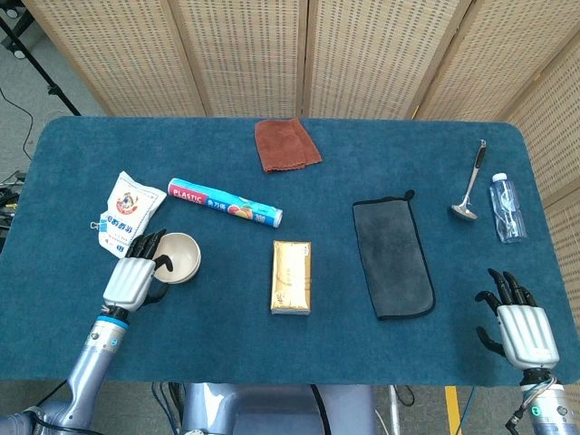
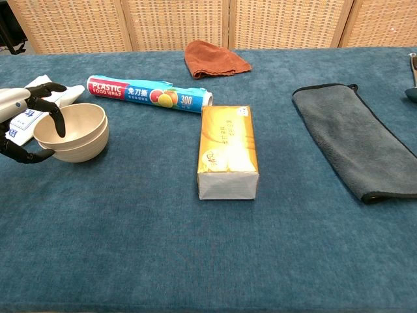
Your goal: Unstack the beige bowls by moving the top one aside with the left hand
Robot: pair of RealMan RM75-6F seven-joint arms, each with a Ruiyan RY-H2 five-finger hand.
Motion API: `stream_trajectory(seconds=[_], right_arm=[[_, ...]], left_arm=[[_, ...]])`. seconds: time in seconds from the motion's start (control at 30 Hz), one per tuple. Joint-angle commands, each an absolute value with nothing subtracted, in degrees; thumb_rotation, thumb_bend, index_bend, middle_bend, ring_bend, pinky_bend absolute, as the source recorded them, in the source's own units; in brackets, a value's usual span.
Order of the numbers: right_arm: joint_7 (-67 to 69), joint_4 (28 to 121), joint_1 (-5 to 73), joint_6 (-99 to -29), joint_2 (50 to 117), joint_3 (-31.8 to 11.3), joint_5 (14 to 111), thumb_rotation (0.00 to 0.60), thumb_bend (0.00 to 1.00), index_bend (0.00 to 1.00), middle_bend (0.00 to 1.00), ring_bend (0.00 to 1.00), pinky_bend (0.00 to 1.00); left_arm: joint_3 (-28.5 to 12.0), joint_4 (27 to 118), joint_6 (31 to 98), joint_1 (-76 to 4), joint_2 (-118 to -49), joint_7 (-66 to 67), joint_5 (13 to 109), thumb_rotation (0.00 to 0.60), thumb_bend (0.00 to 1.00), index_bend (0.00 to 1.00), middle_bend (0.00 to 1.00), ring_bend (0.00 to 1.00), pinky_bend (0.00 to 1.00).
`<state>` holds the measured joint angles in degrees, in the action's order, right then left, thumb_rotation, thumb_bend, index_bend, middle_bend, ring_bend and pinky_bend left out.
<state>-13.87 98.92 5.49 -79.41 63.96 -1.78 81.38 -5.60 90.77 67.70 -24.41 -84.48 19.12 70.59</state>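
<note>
Two beige bowls sit stacked at the table's front left, the top bowl [image 2: 78, 120] nested in the lower bowl [image 2: 88, 150]; from above they show as one stack [image 1: 183, 256]. My left hand [image 1: 131, 276] [image 2: 19, 124] is at their left rim. Its fingers hook over the rim into the top bowl and its thumb lies against the outside, low on the stack. The stack rests on the table. My right hand [image 1: 517, 322] lies open at the front right corner, holding nothing, and does not show in the chest view.
A white bag [image 1: 129, 211] lies just behind the bowls, with a plastic wrap roll [image 1: 225, 202] to its right. A yellow box [image 1: 291, 276] sits mid-table and a grey towel [image 1: 392, 256] right of it. Brown cloth [image 1: 286, 143], ladle [image 1: 468, 186] and bottle [image 1: 506, 207] lie further off.
</note>
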Motion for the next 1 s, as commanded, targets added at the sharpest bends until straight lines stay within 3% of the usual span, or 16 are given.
stream_trajectory(seconds=[0.03, 1.0], right_arm=[[-13.91, 98.91, 5.48, -79.41, 63.96, -1.78, 81.35, 0.600, 0.31, 0.34, 0.06, 0.02, 0.17], [-14.30, 98.92, 5.47, -79.35, 64.03, -1.84, 80.96, 0.600, 0.31, 0.34, 0.06, 0.02, 0.17]], left_arm=[[-5.59, 90.70, 67.74, -24.40, -84.56, 19.10, 70.58, 0.600, 0.33, 0.49, 0.00, 0.00, 0.00], [-5.55, 91.39, 67.93, -24.51, -84.52, 19.75, 70.36, 0.600, 0.35, 0.65, 0.00, 0.00, 0.00]])
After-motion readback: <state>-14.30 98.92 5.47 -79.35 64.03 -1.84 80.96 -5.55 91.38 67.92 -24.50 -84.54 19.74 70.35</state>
